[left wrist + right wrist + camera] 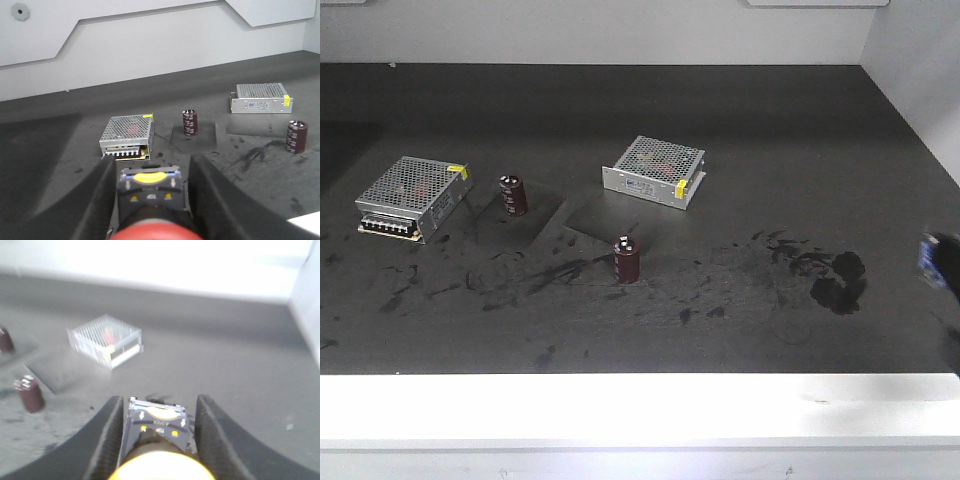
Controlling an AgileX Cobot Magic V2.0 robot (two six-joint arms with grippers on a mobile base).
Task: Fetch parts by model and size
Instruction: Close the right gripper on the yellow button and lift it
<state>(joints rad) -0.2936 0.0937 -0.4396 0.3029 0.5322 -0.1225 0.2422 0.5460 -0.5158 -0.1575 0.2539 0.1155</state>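
The red switch (150, 190) is held in the left gripper (150, 162). The two fingers are closed against the sides of its black body, the red cap is turned to the wrist and the base points outward. In the same way the yellow switch (157, 427) is held in the right gripper (159, 401), the jaws narrowed onto the body and the yellow cap nearest to the camera. Both parts are carried above the table (770, 150) and neither is resting on it.

On the table only two mesh boxes (415, 195) (655, 168) and two upright capacitors (514, 194) (626, 258) are seen. These are not the wanted parts, so the fetching is judged to be almost done, with only the delivery remaining. The place of delivery is not shown in any view.

Several risks can be named. Each switch is clamped only on a short, smooth body, so it may turn or slide out if an arm is swung quickly. The right wrist view is blurred, which suggests fast motion on that side. In the front view only a blurred dark and blue shape (938, 262) is seen at the right edge, and it is the right gripper. If a switch is released too high or tilted, it may roll away on its round cap. If the left arm is lowered forward, the nearer box or a capacitor may be struck and knocked over.
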